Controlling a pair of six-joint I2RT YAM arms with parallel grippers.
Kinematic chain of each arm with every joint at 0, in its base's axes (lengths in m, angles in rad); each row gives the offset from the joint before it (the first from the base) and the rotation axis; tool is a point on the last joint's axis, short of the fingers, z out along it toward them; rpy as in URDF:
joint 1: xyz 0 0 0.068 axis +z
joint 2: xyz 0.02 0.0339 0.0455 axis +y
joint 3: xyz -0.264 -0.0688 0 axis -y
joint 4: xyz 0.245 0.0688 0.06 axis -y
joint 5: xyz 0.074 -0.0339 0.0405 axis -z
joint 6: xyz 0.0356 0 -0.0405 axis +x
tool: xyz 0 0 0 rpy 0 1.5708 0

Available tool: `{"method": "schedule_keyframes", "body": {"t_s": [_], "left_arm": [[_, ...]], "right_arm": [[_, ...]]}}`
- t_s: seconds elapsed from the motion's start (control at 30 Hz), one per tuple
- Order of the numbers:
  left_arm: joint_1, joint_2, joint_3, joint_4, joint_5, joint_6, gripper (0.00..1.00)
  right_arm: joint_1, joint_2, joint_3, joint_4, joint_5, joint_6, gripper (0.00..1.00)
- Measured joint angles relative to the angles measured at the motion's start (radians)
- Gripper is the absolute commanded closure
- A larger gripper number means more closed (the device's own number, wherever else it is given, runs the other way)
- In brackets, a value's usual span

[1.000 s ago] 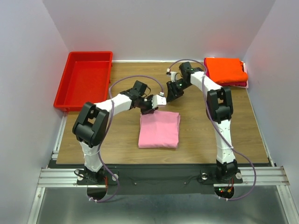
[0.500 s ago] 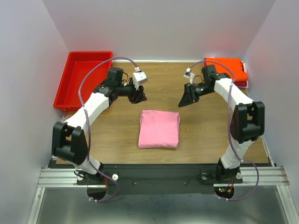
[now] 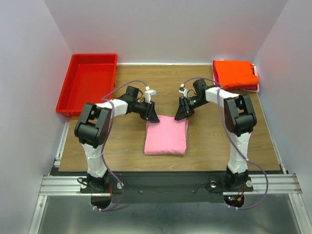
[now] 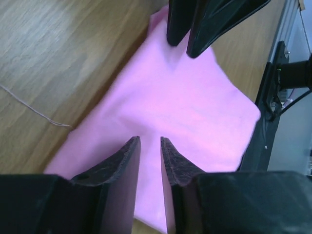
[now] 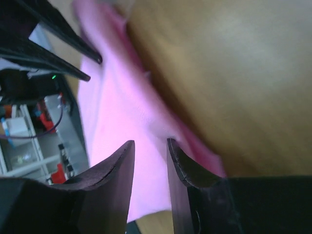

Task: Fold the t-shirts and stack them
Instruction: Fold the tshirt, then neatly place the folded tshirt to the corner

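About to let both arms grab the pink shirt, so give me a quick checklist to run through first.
1. Pink shirt folded flat at table centre: ok.
2. Left gripper at the shirt's far left corner: ok.
3. Right gripper at the far right corner: ok.
4. Jaws ready to take cloth: both stand narrowly apart with nothing between them; whether that gap is wide enough: cannot tell.
5. Fingertips touching the cloth: cannot tell.
6. Stack spot: orange shirt lies folded at the far right corner on a darker one, unobstructed: ok.
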Motion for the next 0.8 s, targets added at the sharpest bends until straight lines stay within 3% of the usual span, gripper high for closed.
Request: {"method": "schedule_keyframes", "body": {"t_s": [0.17, 0.4, 0.5, 0.6, 0.67, 0.8], "left_arm": [[0.028, 0.177, 0.088, 0.013, 0.006, -0.051, 0.70], [0.134, 0.312, 0.344, -0.012, -0.023, -0.083, 0.71], [0.171, 0.305, 0.387, -0.011, -0.008, -0.106, 0.71], [0.187, 0.233, 0.346, 0.007, 0.023, -0.150, 0.71], [0.183, 0.132, 0.235, 0.055, 0.042, -0.195, 0.71], [0.153, -0.074, -0.002, 0.157, 0.083, -0.294, 0.68]], "right_arm": [[-0.032, 0.121, 0.120, 0.029, 0.093, 0.030, 0.62], [-0.072, 0.212, 0.313, 0.028, 0.159, 0.045, 0.61], [-0.097, 0.216, 0.381, 0.037, 0.179, 0.045, 0.58], [-0.113, 0.176, 0.383, 0.049, 0.151, 0.045, 0.57], [-0.121, 0.112, 0.334, 0.058, 0.109, 0.052, 0.57], [-0.069, -0.126, 0.092, 0.106, 0.013, 0.114, 0.52]]}}
